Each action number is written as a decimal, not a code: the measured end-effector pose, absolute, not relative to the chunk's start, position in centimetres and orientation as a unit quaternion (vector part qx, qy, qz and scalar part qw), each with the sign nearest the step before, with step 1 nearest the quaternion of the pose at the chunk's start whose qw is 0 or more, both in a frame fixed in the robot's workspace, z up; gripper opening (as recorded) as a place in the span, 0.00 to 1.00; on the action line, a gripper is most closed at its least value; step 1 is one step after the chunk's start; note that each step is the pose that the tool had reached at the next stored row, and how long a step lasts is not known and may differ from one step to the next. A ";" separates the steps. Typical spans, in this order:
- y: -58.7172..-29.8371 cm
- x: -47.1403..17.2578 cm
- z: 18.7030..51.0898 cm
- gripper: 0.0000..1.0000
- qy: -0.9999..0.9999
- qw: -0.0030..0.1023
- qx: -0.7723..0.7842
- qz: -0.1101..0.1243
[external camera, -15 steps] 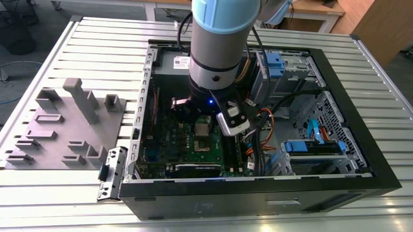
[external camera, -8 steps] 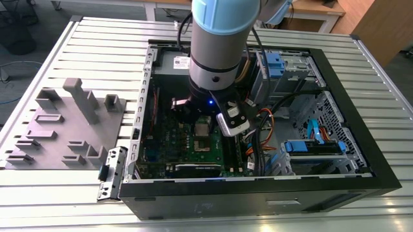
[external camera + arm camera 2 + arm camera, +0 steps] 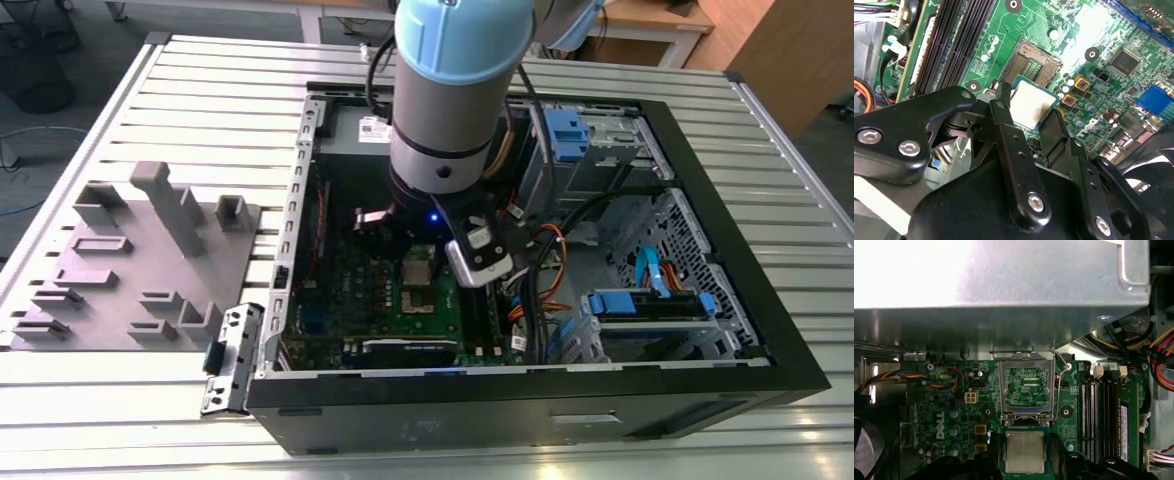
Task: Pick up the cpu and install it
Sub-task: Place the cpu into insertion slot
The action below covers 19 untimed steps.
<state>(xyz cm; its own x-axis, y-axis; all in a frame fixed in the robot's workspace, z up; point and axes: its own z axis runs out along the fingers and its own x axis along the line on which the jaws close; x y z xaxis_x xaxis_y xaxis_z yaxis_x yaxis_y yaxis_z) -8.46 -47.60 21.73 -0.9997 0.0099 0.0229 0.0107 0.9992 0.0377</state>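
Note:
The cpu [image 3: 1030, 102] is a small square chip with a silver-grey top and a green rim. My gripper [image 3: 1028, 111] is shut on it, one black finger [image 3: 1000, 112] on each side. In the first wrist view the cpu [image 3: 1025, 451] hangs just beside the open socket [image 3: 1026, 386], whose metal frame and lever stand raised. The socket [image 3: 1036, 61] lies on the green motherboard [image 3: 1104, 30], right past the chip. From the exterior view, the arm reaches down into the computer case and the cpu [image 3: 419, 266] shows pale under the wrist.
A grey plastic tray [image 3: 134, 260] with raised blocks lies at the exterior view's left. The black case wall [image 3: 534, 395] rings the board. Memory slots [image 3: 1099, 410] and cable bundles [image 3: 1159, 350] flank the socket. A metal case panel [image 3: 1004, 285] stands close beyond it.

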 end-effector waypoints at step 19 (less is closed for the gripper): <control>-47.8 -8.6 20.8 0.47 -1.000 0.007 -0.005 -0.019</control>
